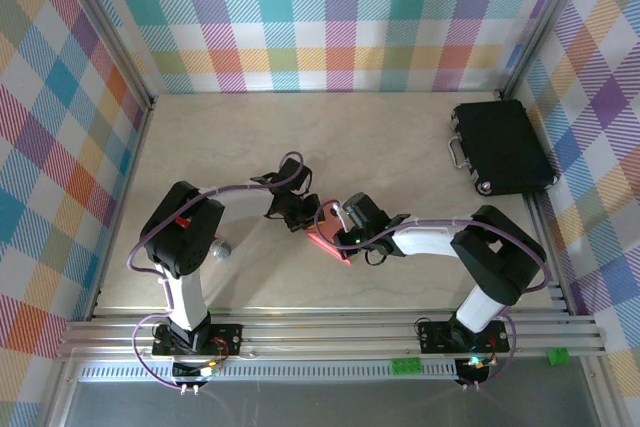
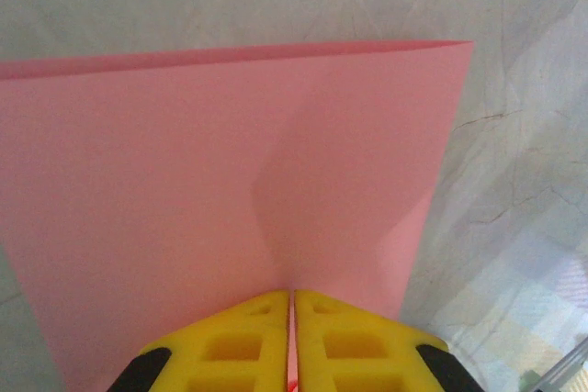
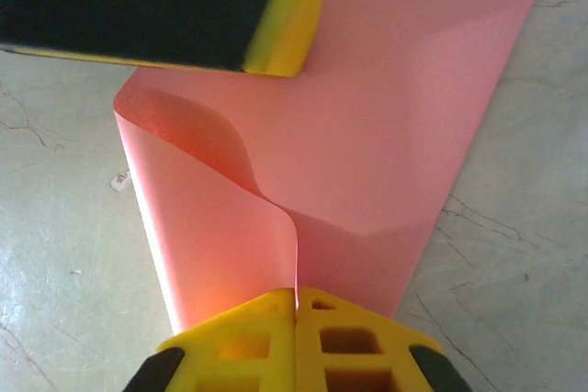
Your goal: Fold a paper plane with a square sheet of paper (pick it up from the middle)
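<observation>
The square sheet of paper (image 1: 330, 245) is salmon-pink and lies on the table under both grippers near the middle. My left gripper (image 2: 292, 296) is slightly open at one edge of the sheet (image 2: 230, 190), whose surface spreads flat ahead of the yellow fingers (image 2: 239, 341). My right gripper (image 3: 297, 293) is shut on the opposite edge, where the sheet (image 3: 386, 135) curls into a loose fold. The left gripper's finger (image 3: 175, 6) shows at the top of the right wrist view. In the top view the left gripper (image 1: 300, 215) and right gripper (image 1: 345, 237) face each other closely.
A black case (image 1: 500, 147) with a metal handle lies at the back right of the table (image 1: 300, 137). A small grey ball (image 1: 221, 248) sits beside the left arm. Checked walls surround the table on three sides.
</observation>
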